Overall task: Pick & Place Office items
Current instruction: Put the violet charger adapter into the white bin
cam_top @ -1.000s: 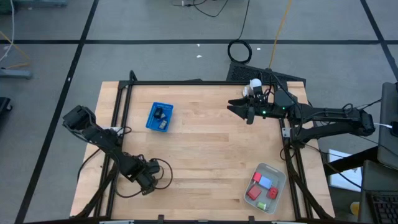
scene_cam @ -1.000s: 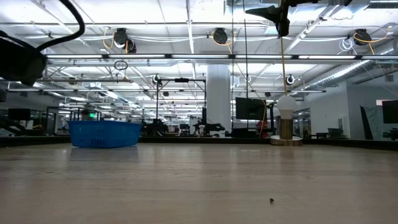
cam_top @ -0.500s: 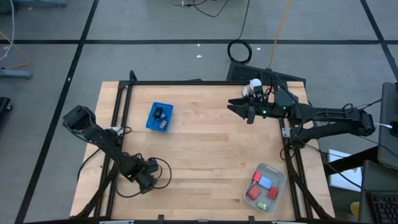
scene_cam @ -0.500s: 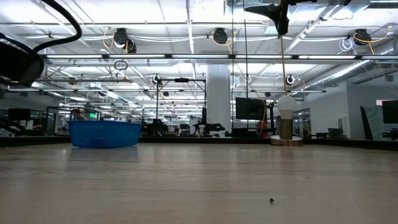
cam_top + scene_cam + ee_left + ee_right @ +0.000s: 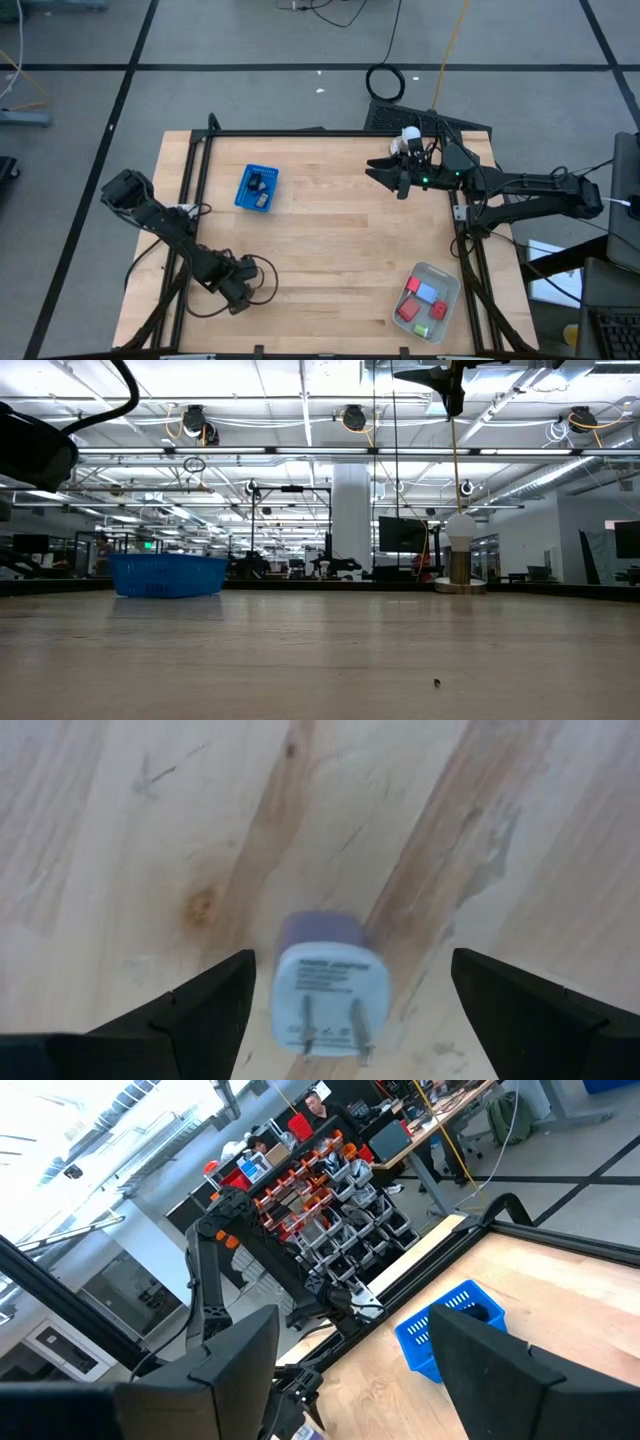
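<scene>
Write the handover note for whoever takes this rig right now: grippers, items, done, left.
Left gripper: jaws open, low over the table's near left, straddling a white plug adapter lying prongs-up on the wood; not yet gripped.
Right gripper: jaws open, empty, raised near the far right by the white stand.
Blue basket, far left: a few small items inside.
Clear tray, near right: red and blue pieces, one green.
Left to do: close on the adapter and place it.

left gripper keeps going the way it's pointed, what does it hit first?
Probably the small white plug adapter, prongs up on the wooden table. The left gripper points down with fingers open, one on each side of the adapter. How far above it hangs is unclear.
</scene>
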Robot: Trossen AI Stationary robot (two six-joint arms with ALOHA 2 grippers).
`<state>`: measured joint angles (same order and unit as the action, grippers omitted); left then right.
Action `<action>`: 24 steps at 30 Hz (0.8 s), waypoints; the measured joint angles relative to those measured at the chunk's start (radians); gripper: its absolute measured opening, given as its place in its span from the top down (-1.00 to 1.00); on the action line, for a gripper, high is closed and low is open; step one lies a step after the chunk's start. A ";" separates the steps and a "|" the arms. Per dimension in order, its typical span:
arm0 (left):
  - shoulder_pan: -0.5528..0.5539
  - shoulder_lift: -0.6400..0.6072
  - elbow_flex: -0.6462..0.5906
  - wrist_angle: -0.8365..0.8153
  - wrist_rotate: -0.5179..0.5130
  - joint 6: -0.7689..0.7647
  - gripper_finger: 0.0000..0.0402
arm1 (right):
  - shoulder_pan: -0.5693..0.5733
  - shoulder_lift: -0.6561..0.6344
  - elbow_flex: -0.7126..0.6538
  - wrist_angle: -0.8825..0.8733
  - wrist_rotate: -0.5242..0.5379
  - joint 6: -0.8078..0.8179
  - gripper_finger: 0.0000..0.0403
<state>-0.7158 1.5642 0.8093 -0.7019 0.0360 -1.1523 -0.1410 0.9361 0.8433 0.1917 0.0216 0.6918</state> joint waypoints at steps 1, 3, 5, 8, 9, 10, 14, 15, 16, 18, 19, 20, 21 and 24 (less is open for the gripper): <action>0.000 0.000 0.000 0.005 0.000 0.002 -0.69 | 0.000 0.000 0.000 0.000 0.000 0.000 -0.25; 0.000 0.000 0.000 0.008 0.000 0.002 -0.69 | 0.000 0.000 0.000 0.000 0.000 0.001 -0.25; 0.000 0.000 0.000 0.006 0.000 0.002 -0.69 | 0.000 0.000 0.000 0.000 0.000 0.001 -0.25; 0.000 -0.001 0.000 0.007 0.000 0.005 -0.69 | 0.000 0.000 0.000 0.000 0.000 0.001 -0.25; 0.000 -0.001 0.000 0.007 0.001 0.005 -0.69 | 0.000 0.000 0.000 0.000 0.000 0.000 -0.25; 0.000 -0.002 0.000 0.007 0.005 0.005 -0.69 | 0.000 0.000 0.000 0.000 0.000 0.000 -0.25; 0.000 -0.002 0.000 0.008 0.008 0.005 -0.66 | 0.000 0.000 0.000 0.000 0.000 0.000 -0.25; 0.000 -0.002 0.000 0.011 0.008 0.008 -0.63 | 0.000 0.000 0.000 0.000 0.000 0.000 -0.25; 0.000 -0.002 0.000 0.016 0.008 0.014 -0.59 | 0.000 0.000 0.000 0.000 0.000 0.000 -0.25; 0.000 -0.002 0.000 0.028 0.015 0.028 -0.48 | 0.000 0.000 0.000 0.000 0.000 0.000 -0.25; 0.000 -0.002 0.001 0.030 0.015 0.029 -0.42 | 0.000 0.000 0.000 0.000 0.000 0.000 -0.25; 0.000 -0.002 0.001 0.031 0.016 0.029 -0.36 | 0.000 0.000 0.000 0.000 0.000 0.000 -0.25; 0.000 -0.002 0.001 0.031 0.015 0.030 -0.29 | 0.000 0.000 0.000 0.000 0.000 0.000 -0.25; 0.000 -0.002 0.001 0.048 0.016 0.031 -0.08 | 0.000 0.000 0.000 0.000 0.000 0.000 -0.25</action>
<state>-0.7158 1.5627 0.8100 -0.6541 0.0517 -1.1209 -0.1413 0.9363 0.8433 0.1917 0.0212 0.6918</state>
